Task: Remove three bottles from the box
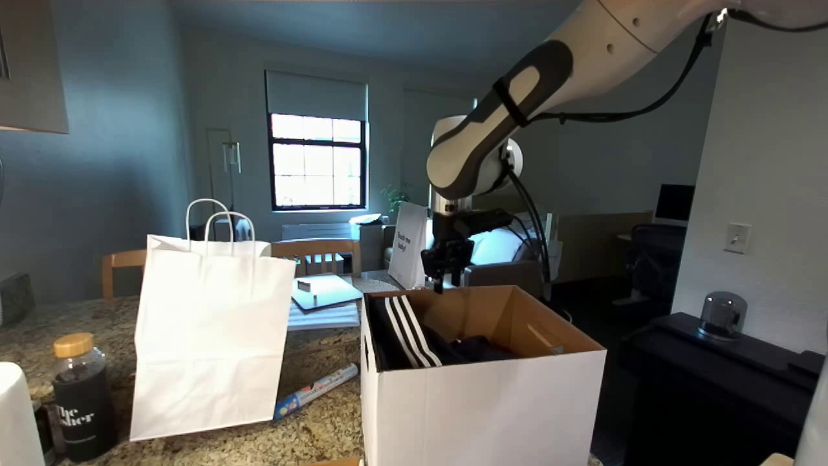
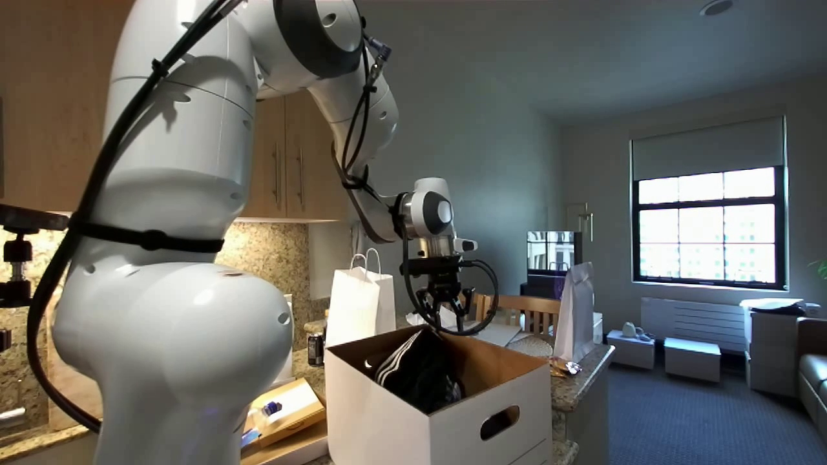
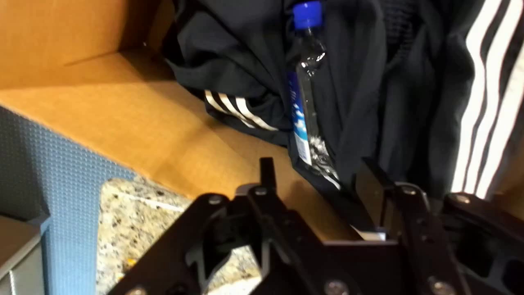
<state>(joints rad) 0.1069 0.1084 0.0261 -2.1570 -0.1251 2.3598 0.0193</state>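
Blue-labelled bottle (image 3: 305, 98) lies in the box (image 1: 482, 414); jar (image 1: 83, 404) reads "…sher".

Glossy plastic bottle (image 3: 305, 98), cardboard box (image 1: 482, 408) (matt inside)

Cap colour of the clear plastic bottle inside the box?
The bottle cap is blue, clearest in the wrist view.

A clear, blue-capped bottle (image 3: 303, 96) lies lengthwise inside the open, brown-lined white box (image 1: 482, 408)
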